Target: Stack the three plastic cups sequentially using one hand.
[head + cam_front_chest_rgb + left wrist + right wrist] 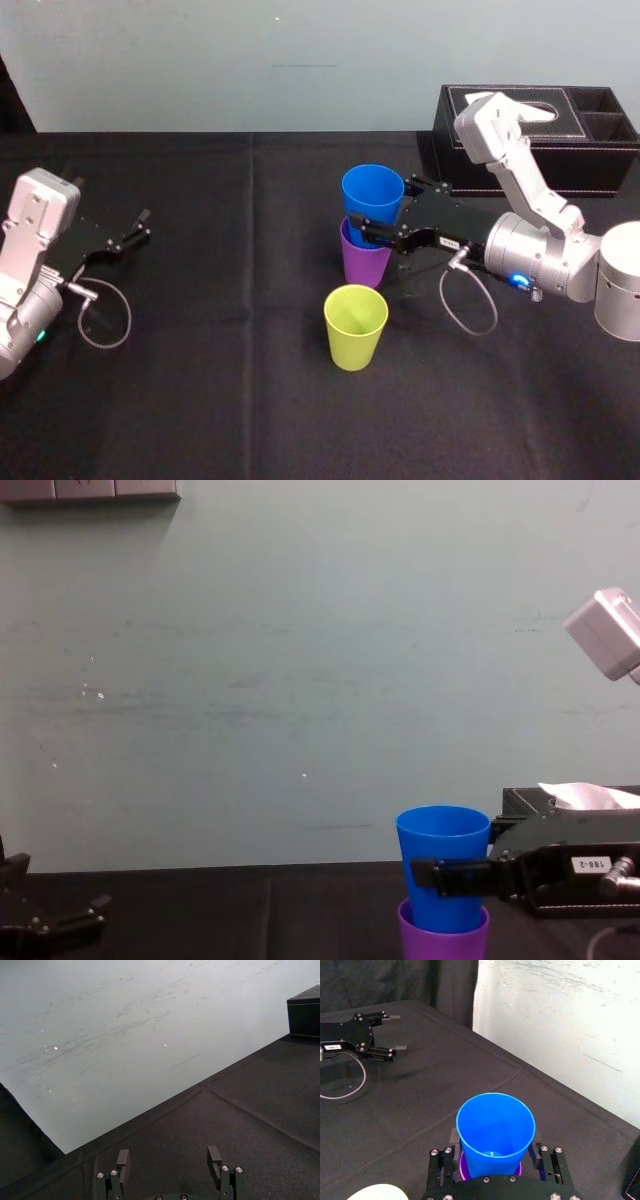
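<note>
Right now, fingers (450, 876): right gripper (385, 210) opening, on both sides of the blue cup (372, 188).
Blue cup: upright, partway inside the purple cup (365, 268), mid-way across the black table (200, 400).
Yellow-green cup (355, 325): alone, just nearer.
Left gripper (142, 226): far left, jaws apart, empty.

The blue cup (372, 190) is partway into the purple cup (365, 265), so its lower part is hidden, and the far finger of the right gripper (374, 228) is lost behind it in the head view. The chest view's bottom edge cuts off the purple cup's base and crops the left gripper (55, 925) at the lower left. In the right wrist view the green cup (377, 1193) is a pale sliver at the frame edge, and in the head view the right arm covers part of the tissue box (600, 150).
</note>
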You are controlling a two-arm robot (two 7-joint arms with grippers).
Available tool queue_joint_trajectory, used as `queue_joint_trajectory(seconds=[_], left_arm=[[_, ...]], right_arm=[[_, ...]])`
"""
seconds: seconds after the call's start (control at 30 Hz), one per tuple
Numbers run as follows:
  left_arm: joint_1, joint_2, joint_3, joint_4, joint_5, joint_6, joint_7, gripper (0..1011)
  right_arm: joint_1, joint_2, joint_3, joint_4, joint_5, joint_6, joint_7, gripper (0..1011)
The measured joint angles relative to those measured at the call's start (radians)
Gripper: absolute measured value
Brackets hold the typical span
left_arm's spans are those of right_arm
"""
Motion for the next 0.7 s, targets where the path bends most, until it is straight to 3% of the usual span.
queue_joint_trajectory(seconds=[0.33, 0.7], left_arm=[[0.000, 0.000, 0.000, 0.000, 0.000, 0.000, 0.000, 1011], [0.000, 0.000, 0.000, 0.000, 0.000, 0.000, 0.000, 1011]], right_arm=[[0.000, 0.001, 0.001, -0.001, 0.001, 0.000, 0.000, 1003], [0.000, 0.001, 0.001, -0.002, 0.002, 0.001, 0.000, 1000]])
